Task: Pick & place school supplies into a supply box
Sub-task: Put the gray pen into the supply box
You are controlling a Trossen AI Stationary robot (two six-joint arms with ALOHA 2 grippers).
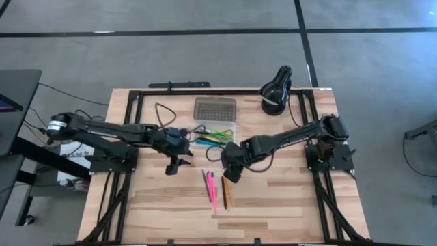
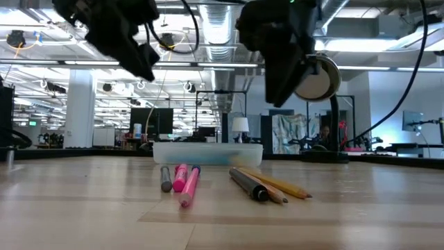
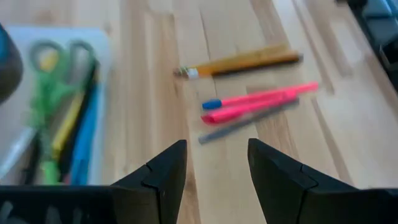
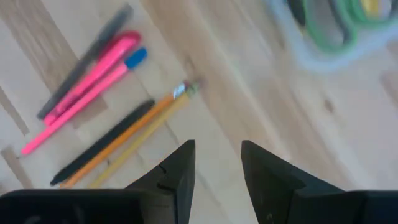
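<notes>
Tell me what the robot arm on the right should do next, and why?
Probably lower the right end effector onto the thin orange wooden pencil. Its fingers stand apart and empty above the wooden table, the pencil lies loose just ahead, and the clear plastic supply box already holds the green-handled scissors.

It was a robotics lab set in a large open-plan office or industrial hall. Behind the wooden table (image 2: 83,201) stretched a long room with an exposed ceiling of ducts, pipes and strip lights (image 2: 208,42), white columns (image 2: 80,107) at nine o'clock, and rows of desks with monitors (image 2: 156,121). Seen from above, the floor (image 1: 205,17) was grey concrete, and a black metal frame (image 1: 130,102) edged the table.
</notes>
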